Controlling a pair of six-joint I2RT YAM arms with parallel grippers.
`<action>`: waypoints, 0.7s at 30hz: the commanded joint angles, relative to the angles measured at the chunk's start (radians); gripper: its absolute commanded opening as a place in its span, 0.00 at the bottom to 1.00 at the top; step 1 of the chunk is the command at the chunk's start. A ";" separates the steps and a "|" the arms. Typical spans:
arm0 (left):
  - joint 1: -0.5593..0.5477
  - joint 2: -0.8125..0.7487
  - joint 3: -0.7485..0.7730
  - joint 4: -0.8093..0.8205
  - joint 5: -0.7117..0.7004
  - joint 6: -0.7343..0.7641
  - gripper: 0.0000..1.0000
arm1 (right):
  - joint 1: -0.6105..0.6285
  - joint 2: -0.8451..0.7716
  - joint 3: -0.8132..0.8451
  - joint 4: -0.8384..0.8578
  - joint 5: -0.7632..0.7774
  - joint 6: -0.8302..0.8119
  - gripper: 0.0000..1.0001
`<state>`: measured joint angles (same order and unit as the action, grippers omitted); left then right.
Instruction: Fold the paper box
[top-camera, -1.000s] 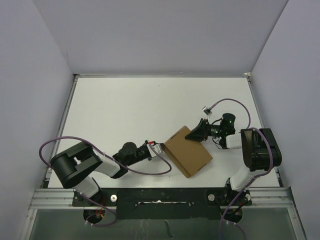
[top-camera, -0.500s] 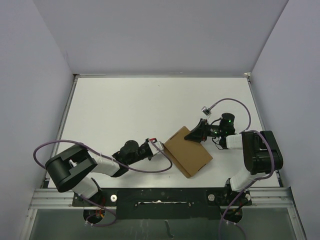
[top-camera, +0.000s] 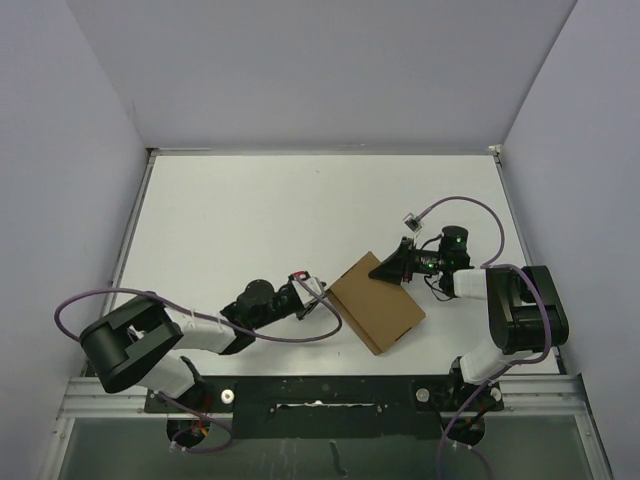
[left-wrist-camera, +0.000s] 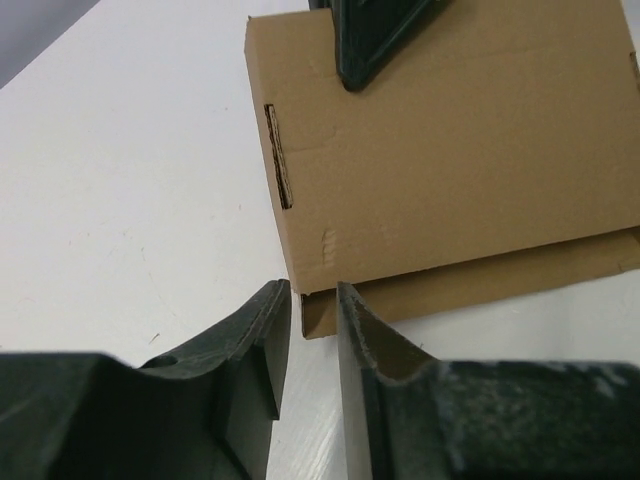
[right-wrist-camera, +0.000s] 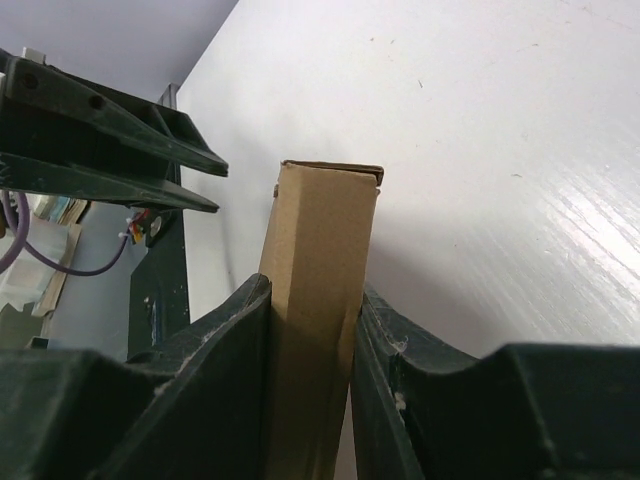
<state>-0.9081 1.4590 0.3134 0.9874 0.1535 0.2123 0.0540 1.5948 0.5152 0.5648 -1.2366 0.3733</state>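
A thin, flat brown cardboard box is held closed above the white worktop. It is in the right half, closer to the near edge than to the far one. Its long axis runs on a diagonal: one short end points toward the far edge and somewhat left, the other toward the near-right corner.

The right fingers grip the box at its far end. They clamp it across its thickness, one finger pressed against each broad face, so the right wrist view shows the box edge-on between them.

The left fingers stand slightly apart and hold nothing. They are raised well above the worktop at the box's corner that faces the left edge, and that corner shows in the narrow gap between the tips. Whether they touch the cardboard cannot be told.

In the left wrist view the top face carries a narrow slot beside one short side, and a lower cardboard layer juts out from under the top face along the adjoining long side.
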 joint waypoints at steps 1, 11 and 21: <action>0.005 -0.093 0.002 0.013 -0.008 -0.061 0.28 | -0.001 -0.030 0.028 0.057 0.067 -0.135 0.00; 0.156 -0.269 0.004 -0.283 0.018 -0.379 0.30 | 0.022 -0.074 0.063 -0.068 0.098 -0.256 0.00; 0.206 -0.419 -0.046 -0.426 -0.005 -0.492 0.31 | 0.154 -0.138 0.301 -0.632 0.275 -0.643 0.00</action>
<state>-0.7143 1.1168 0.2703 0.6178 0.1604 -0.2092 0.1486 1.4979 0.7105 0.1471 -1.1175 0.0513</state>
